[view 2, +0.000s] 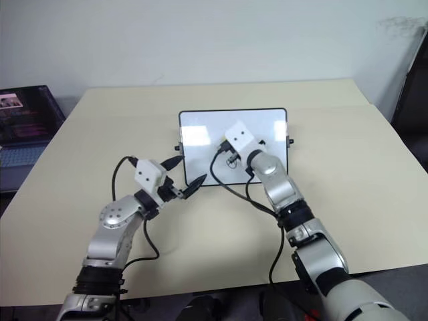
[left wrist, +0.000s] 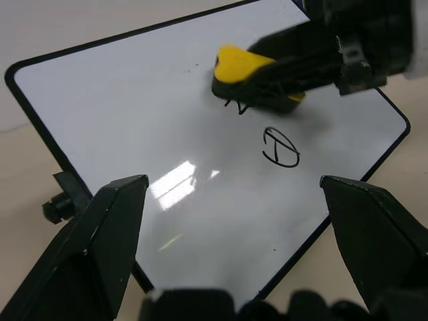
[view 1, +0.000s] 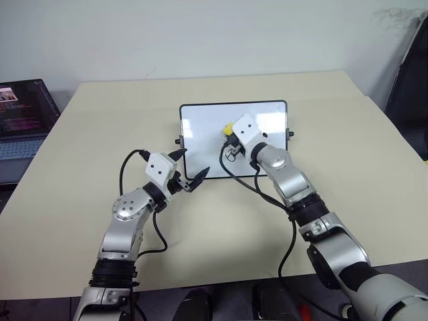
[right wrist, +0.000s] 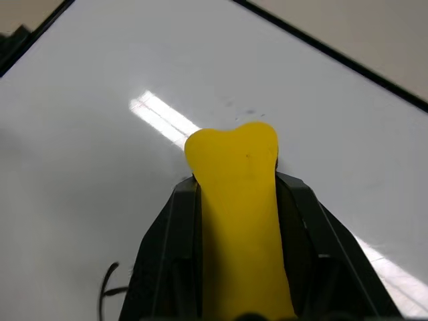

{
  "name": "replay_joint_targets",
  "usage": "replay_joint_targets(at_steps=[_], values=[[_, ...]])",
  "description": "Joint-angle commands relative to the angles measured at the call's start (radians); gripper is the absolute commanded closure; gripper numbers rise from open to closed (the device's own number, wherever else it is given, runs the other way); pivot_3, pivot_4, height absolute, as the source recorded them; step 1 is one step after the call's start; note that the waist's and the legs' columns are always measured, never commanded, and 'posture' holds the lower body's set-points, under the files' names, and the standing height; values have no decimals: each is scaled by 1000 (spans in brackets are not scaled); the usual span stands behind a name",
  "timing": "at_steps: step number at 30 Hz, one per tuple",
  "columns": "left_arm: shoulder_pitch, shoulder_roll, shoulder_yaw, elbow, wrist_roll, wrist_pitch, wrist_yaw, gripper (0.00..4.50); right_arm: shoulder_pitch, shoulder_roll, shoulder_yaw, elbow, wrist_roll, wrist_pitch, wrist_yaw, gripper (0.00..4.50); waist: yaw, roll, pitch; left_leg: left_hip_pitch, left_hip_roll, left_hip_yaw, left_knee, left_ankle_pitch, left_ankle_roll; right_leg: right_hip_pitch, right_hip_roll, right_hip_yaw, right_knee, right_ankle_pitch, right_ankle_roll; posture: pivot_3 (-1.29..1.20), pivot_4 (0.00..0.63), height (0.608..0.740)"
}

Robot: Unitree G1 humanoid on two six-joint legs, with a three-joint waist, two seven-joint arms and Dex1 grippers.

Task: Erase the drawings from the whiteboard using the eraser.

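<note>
The yellow eraser (left wrist: 249, 65) rests on the whiteboard (view 1: 200, 127) near its middle, clamped between the fingers of the right gripper (right wrist: 234, 200), whose arm reaches forward and leftward over the board's near edge. The left gripper (view 1: 189, 169) hovers level at the board's near-left corner, its 2 fingers spread apart and holding nothing, with a laptop (view 1: 23, 117) well off to the left. The left wrist view shows 1 circled drawing (left wrist: 281, 147) just beside the eraser and dark strokes peeking from under it.

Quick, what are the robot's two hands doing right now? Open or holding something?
Left gripper: open, holding nothing, by the whiteboard.
Right gripper: shut on the yellow eraser, over the whiteboard.
</note>
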Motion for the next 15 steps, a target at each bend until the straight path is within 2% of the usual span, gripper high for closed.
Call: replay_joint_targets(at_steps=[1,7,15], values=[[18,16,27,-65,-14,6,12,0,45,-22,28,-4,-30,22,35,3305,0,0,0,1,0,0,0,0,0,1,0,0,0,0,0,0,150,740],[51,23,33,-97,-16,21,19,0,72,-24,32,-31,-41,35,47,3305,2,0,-1,3,0,-1,0,0,0,4,1,-1,0,0,0,0,150,740],[33,22,33,-86,-14,21,20,0,27,-18,0,16,-36,24,22,3305,1,0,-1,4,0,-1,0,0,0,5,1,-2,0,1,0,0,150,740]])
